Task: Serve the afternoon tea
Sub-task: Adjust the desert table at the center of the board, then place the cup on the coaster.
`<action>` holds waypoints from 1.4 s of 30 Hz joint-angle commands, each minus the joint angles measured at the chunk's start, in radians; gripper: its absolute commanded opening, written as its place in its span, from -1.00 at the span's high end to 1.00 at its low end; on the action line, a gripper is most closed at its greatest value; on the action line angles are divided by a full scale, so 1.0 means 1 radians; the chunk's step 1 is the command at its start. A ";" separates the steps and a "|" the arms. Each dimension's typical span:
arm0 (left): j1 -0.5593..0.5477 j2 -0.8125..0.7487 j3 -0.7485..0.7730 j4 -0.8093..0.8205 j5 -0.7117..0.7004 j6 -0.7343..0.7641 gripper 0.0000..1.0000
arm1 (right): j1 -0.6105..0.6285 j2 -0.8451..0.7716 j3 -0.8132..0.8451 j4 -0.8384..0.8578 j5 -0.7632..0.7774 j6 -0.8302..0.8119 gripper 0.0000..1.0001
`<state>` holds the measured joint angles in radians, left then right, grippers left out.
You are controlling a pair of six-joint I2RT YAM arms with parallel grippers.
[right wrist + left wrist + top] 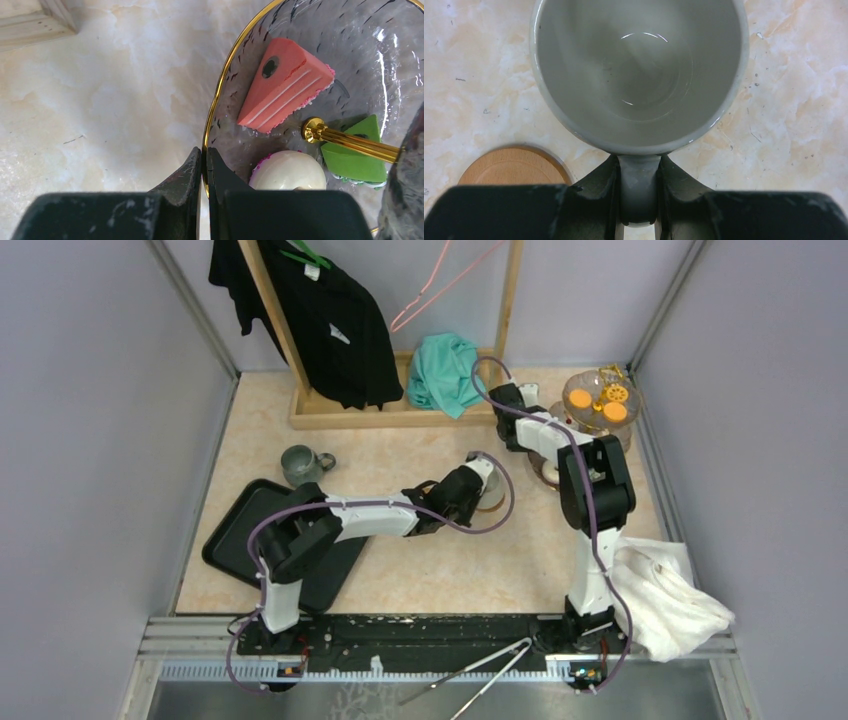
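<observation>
Pinching the handle of the pale grey ceramic mug (639,75) in the left jaws, held upright near the round wooden coaster (514,170) on the marbled bench (799,125). Nipping the gold rim of the clear-glass tiered stand (350,30) at the bench's far right with the right jaws, beside the pink wedge-shaped cake (285,85) and white iced doughnut (287,170). Keep it level, pull slowly, no jerks, no spilled sweets.
</observation>
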<state>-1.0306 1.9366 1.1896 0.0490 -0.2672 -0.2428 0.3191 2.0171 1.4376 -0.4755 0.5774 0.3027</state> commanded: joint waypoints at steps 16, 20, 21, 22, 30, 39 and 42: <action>-0.039 0.051 0.175 -0.052 -0.077 -0.035 1.00 | 0.046 -0.064 0.027 -0.022 -0.047 0.044 0.88; -0.046 0.056 0.192 -0.086 -0.106 -0.058 1.00 | 0.046 -0.074 0.016 -0.015 -0.051 0.037 0.84; -0.047 0.057 0.195 -0.098 -0.115 -0.063 1.00 | 0.046 -0.074 0.016 -0.015 -0.051 0.035 0.83; -0.048 0.057 0.196 -0.106 -0.122 -0.070 1.00 | 0.046 -0.076 0.014 -0.015 -0.051 0.033 0.82; -0.052 0.069 0.220 -0.144 -0.146 -0.084 0.97 | 0.046 -0.078 0.005 -0.003 -0.065 0.026 0.79; -0.058 0.074 0.215 -0.134 -0.138 -0.086 0.60 | 0.046 -0.080 -0.012 0.003 -0.068 0.021 0.74; -0.062 0.070 0.213 -0.134 -0.137 -0.086 0.31 | 0.046 -0.080 -0.013 0.003 -0.070 0.019 0.68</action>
<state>-1.0805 2.0163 1.3605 -0.1440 -0.3824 -0.3214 0.3450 1.9965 1.4265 -0.5026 0.5301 0.3157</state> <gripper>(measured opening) 0.297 0.142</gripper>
